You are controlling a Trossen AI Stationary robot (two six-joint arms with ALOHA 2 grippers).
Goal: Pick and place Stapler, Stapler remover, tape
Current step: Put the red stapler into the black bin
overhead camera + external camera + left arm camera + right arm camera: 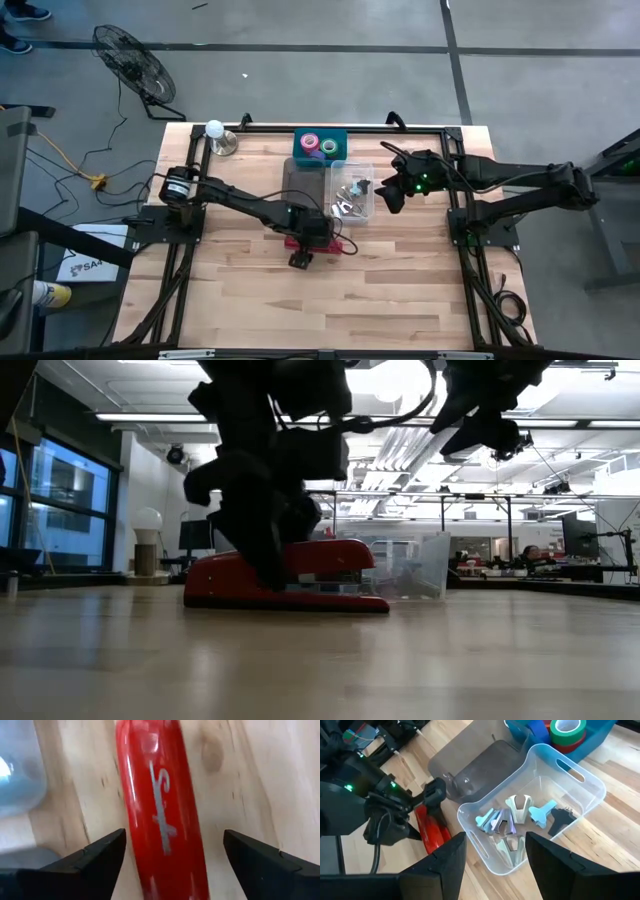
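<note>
The red stapler [338, 246] [300, 575] lies flat on the wooden table near its middle. My left gripper [313, 240] [174, 851] is down over it, open. Its fingers stand on either side of the stapler's body [160, 810], lying across its length. My right gripper [388, 192] [495, 862] hovers open above the clear bin [580, 790], where several staple removers [517, 810] lie on the bottom. Coloured tape rolls [320, 146] [567, 730] sit in a blue bin [338, 134] toward the far edge.
A grey, see-through tray [303, 180] [475, 770] sits between the blue bin and the stapler. A white globe on a stand [215, 130] stands at the far left corner. Bare wood [330, 300] stretches across the table's near half.
</note>
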